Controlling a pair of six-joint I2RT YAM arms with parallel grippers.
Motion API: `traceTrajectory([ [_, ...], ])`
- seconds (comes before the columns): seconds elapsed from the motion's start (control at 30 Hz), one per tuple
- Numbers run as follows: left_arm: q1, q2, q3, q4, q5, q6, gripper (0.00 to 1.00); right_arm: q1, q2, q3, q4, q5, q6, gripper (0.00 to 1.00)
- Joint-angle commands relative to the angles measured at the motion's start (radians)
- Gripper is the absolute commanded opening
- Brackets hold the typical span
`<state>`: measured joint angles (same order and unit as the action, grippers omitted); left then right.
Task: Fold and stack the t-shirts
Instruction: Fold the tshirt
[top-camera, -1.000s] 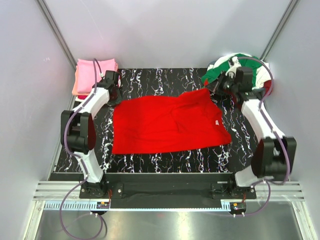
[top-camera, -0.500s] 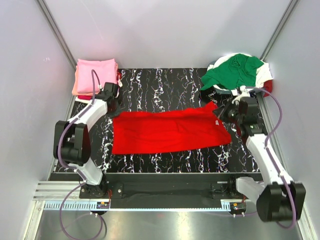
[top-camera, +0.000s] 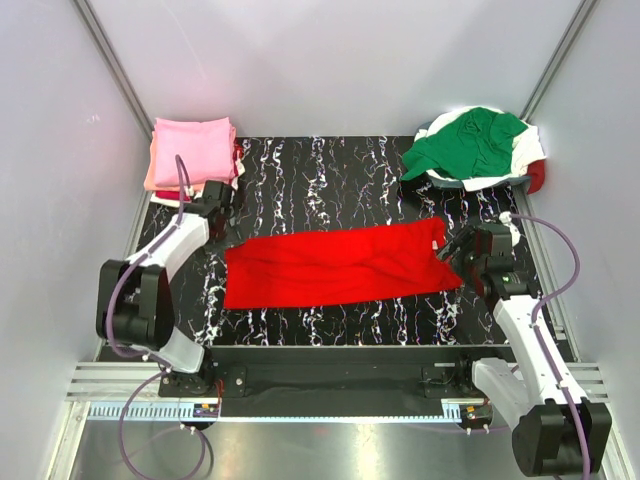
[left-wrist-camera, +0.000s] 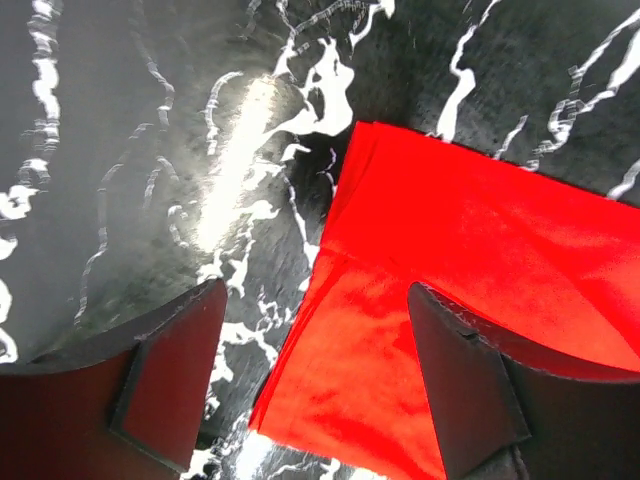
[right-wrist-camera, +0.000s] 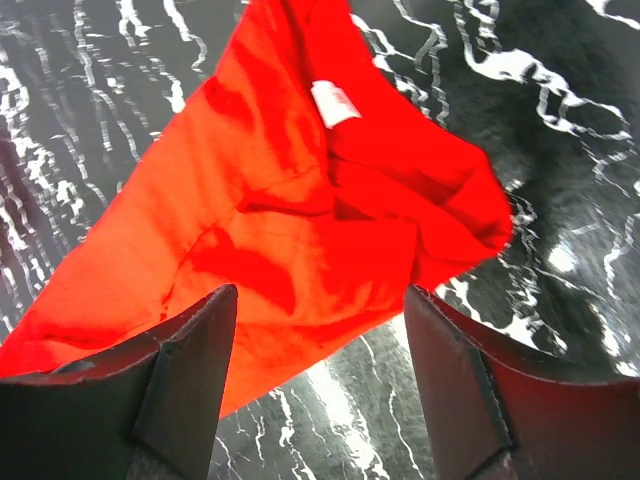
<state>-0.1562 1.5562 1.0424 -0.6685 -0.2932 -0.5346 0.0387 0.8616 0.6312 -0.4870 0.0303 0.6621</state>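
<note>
1. Black table (top-camera: 330, 170) with white marble veins, between pale walls, is what I see from above.
2. On its middle lies the bright red shirt (top-camera: 335, 265), folded into a long band from left to right. A white label (right-wrist-camera: 335, 103) shows near its right end.
3. I see the left gripper (left-wrist-camera: 315, 380) above the left end of the band, fingers wide apart and holding nothing.
4. I see the right gripper (right-wrist-camera: 320, 380) above the right end, also wide apart and holding nothing.
5. At the far left corner sits a folded stack with the pink shirt (top-camera: 190, 150) on top.
6. At the far right corner is a loose pile, with the green shirt (top-camera: 470, 145) over the white shirt (top-camera: 528, 148).
</note>
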Motion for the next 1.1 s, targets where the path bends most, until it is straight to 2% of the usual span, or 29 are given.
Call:
traceTrajectory([
  [0.0, 0.000, -0.120, 0.037, 0.000, -0.050, -0.005, 0.79, -0.003, -0.013, 0.053, -0.042, 0.089, 0.022, 0.75],
  [0.17, -0.002, -0.105, 0.110, 0.026, 0.011, 0.016, 0.78, 0.000, -0.006, 0.067, 0.020, -0.018, 0.002, 0.74],
  [0.23, -0.005, -0.068, 0.137, 0.041, 0.060, 0.015, 0.75, 0.000, 0.031, 0.058, 0.083, -0.132, -0.004, 0.71],
  [0.37, -0.071, 0.051, 0.178, 0.058, 0.069, 0.010, 0.71, 0.029, 0.148, 0.076, 0.191, -0.306, -0.010, 0.65],
  [0.57, -0.147, 0.200, 0.278, 0.063, 0.095, 0.016, 0.63, 0.185, 0.442, 0.278, 0.128, -0.322, -0.116, 0.64],
  [0.73, -0.227, 0.260, 0.372, 0.060, 0.137, 0.021, 0.62, 0.187, 0.650, 0.399, 0.131, -0.323, -0.140, 0.63],
  [0.83, -0.282, 0.288, 0.409, 0.063, 0.144, 0.027, 0.61, 0.188, 0.805, 0.521, 0.110, -0.346, -0.165, 0.59],
  [0.93, -0.324, 0.327, 0.430, 0.063, 0.163, 0.022, 0.61, 0.187, 0.940, 0.643, 0.068, -0.388, -0.182, 0.50],
  [1.07, -0.353, 0.366, 0.432, 0.060, 0.183, 0.013, 0.61, 0.191, 1.008, 0.700, 0.093, -0.437, -0.162, 0.40],
])
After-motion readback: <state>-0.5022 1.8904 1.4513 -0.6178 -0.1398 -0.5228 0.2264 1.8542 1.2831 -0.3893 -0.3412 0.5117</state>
